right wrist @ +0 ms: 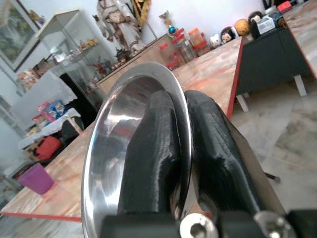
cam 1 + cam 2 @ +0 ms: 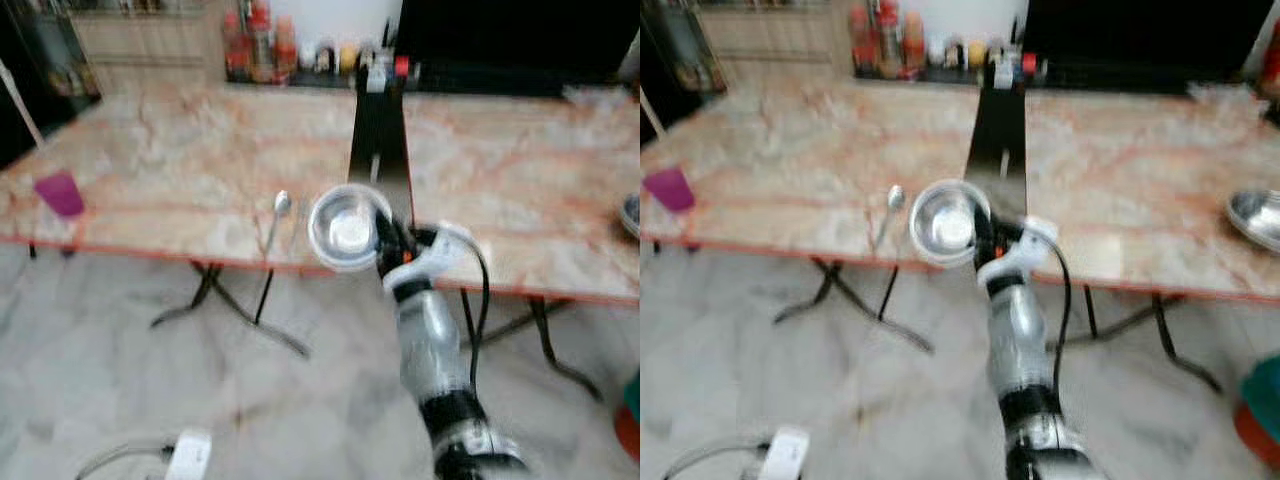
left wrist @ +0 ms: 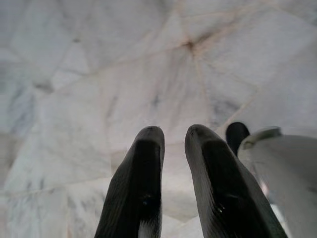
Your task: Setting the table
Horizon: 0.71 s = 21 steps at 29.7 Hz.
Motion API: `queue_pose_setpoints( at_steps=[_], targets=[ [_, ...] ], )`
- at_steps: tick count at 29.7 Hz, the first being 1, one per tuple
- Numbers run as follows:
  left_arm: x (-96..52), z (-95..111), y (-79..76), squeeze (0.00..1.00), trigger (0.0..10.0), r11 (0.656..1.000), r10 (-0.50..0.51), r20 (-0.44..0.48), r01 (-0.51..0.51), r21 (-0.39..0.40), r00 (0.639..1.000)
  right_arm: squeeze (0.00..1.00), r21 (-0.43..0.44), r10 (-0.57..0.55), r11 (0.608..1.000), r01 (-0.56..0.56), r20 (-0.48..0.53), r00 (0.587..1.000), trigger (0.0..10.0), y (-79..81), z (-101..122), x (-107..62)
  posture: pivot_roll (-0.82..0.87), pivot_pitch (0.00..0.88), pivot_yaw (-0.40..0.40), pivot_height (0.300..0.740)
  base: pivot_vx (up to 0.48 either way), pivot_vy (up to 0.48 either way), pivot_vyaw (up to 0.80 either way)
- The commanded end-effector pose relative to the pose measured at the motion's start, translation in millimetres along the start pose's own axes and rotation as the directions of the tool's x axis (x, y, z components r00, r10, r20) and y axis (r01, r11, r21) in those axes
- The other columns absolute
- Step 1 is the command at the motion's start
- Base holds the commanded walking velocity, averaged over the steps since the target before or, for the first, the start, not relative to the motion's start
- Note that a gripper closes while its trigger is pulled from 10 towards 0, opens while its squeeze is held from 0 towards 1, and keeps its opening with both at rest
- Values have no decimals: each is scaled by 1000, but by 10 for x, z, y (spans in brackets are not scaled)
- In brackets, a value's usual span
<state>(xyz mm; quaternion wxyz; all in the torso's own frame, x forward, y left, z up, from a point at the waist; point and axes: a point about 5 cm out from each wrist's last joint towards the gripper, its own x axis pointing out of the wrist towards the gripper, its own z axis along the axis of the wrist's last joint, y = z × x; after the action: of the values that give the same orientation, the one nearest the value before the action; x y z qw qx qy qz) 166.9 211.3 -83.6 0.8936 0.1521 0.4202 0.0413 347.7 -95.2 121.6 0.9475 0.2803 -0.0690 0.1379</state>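
My right gripper (image 2: pixel 383 232) is shut on the rim of a steel bowl (image 2: pixel 345 229), held steeply tilted over the near edge of the marble table (image 2: pixel 180 150). In the right wrist view one finger (image 1: pixel 151 144) lies inside the bowl (image 1: pixel 114 144) and the other outside its rim. A metal spoon (image 2: pixel 277 215) lies on the table just left of the bowl. A purple cup (image 2: pixel 60 193) stands at the table's left edge. My left gripper (image 3: pixel 173 139) hangs over the floor, its fingers slightly apart with nothing between them.
A dark gap shows between the two tabletops behind the bowl. Bottles and jars (image 2: pixel 260 45) line the far edge. A second steel bowl (image 2: pixel 1255 215) sits at the right. A white plug and cable (image 2: pixel 185 452) lie on the floor.
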Motion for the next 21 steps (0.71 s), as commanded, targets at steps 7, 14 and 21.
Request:
queue_pose_setpoints(
  at_steps=[7,14,21],
  targets=[
    [-7,-1,-89,0,10000,1000,-16,-10,16,-18,1000,0,7,-15,1000,15,39,999,10000,17,93,64,40,0,21,740,0,-324,0],
    [-3,17,-103,0,10000,1000,-20,-6,20,-22,1000,0,10,-34,999,34,44,998,10000,-19,101,53,35,10,26,740,0,-323,0],
    [-5,12,-106,0,10000,1000,-23,-7,23,-21,1000,0,15,-49,999,48,48,998,10000,-47,103,37,34,9,29,740,0,-322,0]
  ],
)
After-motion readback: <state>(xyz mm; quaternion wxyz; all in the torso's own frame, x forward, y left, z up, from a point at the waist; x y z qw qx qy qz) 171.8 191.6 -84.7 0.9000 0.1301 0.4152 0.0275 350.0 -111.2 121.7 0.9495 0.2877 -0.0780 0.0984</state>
